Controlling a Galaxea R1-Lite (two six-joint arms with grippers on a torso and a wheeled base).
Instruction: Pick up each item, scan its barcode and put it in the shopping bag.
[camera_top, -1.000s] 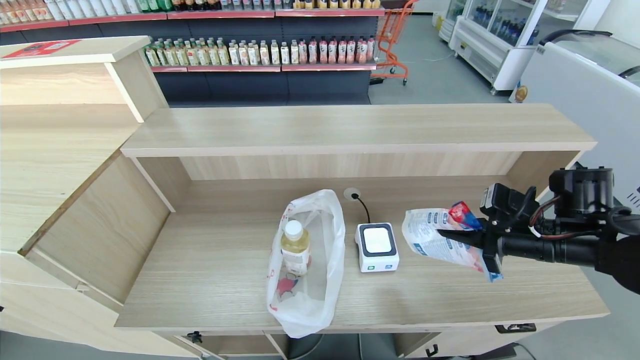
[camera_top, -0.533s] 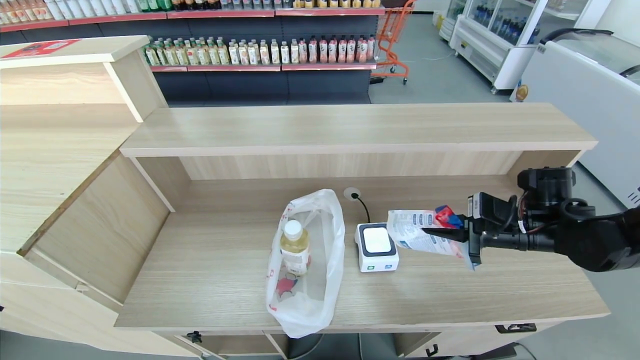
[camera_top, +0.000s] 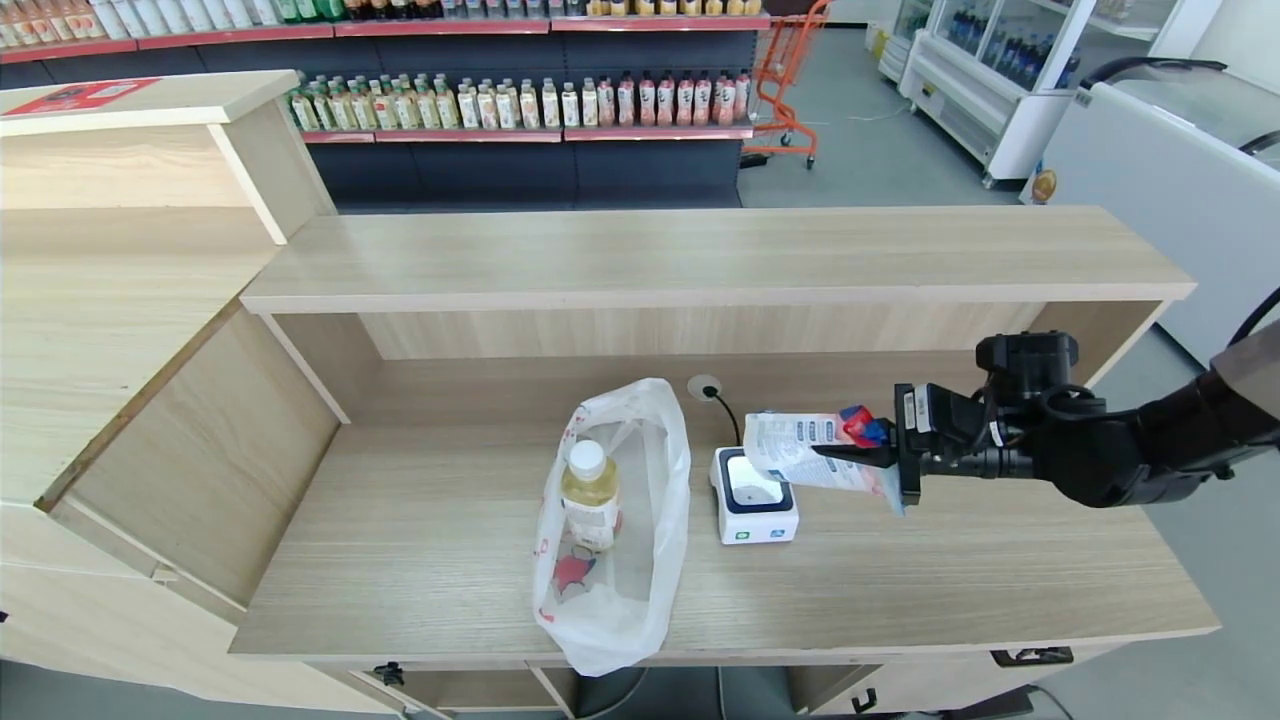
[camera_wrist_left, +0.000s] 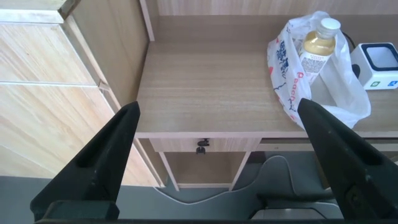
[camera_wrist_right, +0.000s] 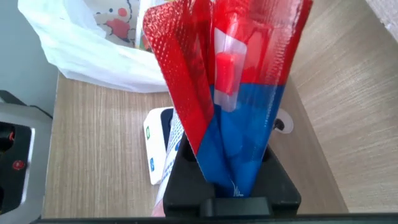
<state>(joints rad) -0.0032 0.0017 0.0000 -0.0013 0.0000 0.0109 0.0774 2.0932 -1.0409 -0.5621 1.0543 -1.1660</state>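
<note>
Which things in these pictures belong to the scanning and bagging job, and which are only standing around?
Belong to the job:
packet, held in the right gripper
scanner
shopping bag
bottle, standing in the bag

Only standing around:
drink shelves
orange trolley
cooler

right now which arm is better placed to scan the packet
Right. The right gripper is shut on the packet, whose end hangs over the scanner. The left gripper is open and empty, back from the counter, with the shopping bag between it and the scanner.
</note>
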